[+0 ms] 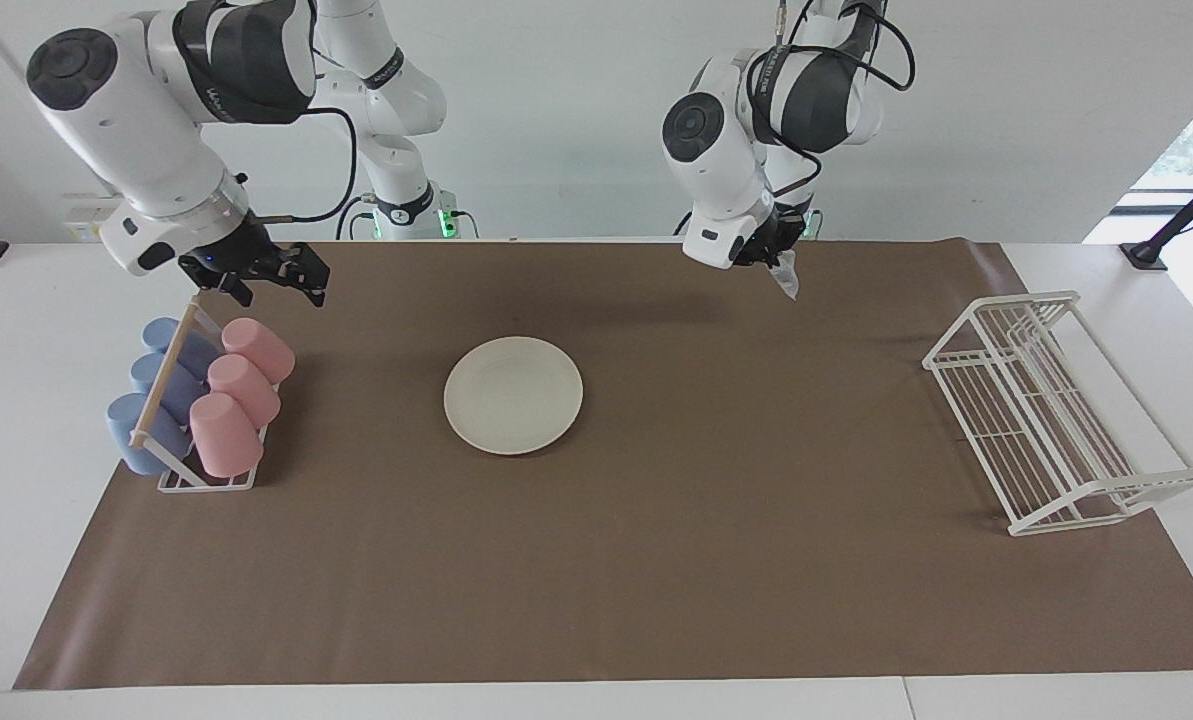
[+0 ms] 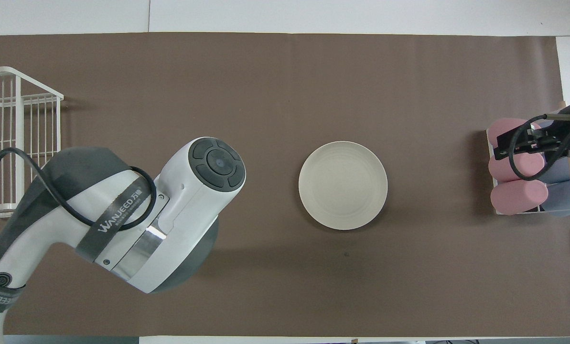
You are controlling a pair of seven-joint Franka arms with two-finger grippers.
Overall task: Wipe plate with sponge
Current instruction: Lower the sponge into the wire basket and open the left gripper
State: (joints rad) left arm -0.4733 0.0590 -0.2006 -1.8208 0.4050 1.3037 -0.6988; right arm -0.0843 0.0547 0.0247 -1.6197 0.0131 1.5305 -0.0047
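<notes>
Facing view: the left gripper (image 1: 768, 255) is seen raised above the brown mat (image 1: 656, 560), near the robots' edge of the table, its fingertips pinched tight on the sponge (image 1: 785, 275), a small silvery wrinkled lump that hangs below them. The cream-white plate (image 1: 513, 394) lies flat on the mat, lower than the gripper and off toward the right arm's end, well apart from it; the sponge seems to be carried high, away from the plate. The right gripper (image 1: 274, 281) is held with its fingers spread wide and nothing between them, over the mat just by the cup rack (image 1: 201, 480) of blue cups (image 1: 146, 425) and pink cups (image 1: 241, 395), still moving, clear of the plate. A white wire dish rack (image 1: 1046, 420) stands at the left arm's end of the table, away from both grippers.

Overhead view: the left arm's bulky wrist is seen covering its own gripper and the sponge, so neither can be made out. The plate (image 2: 343, 185) is shown bare and untouched at the middle of the mat (image 2: 285, 86). The right gripper (image 2: 519, 148) hangs over the pink cups (image 2: 519, 196), empty.
</notes>
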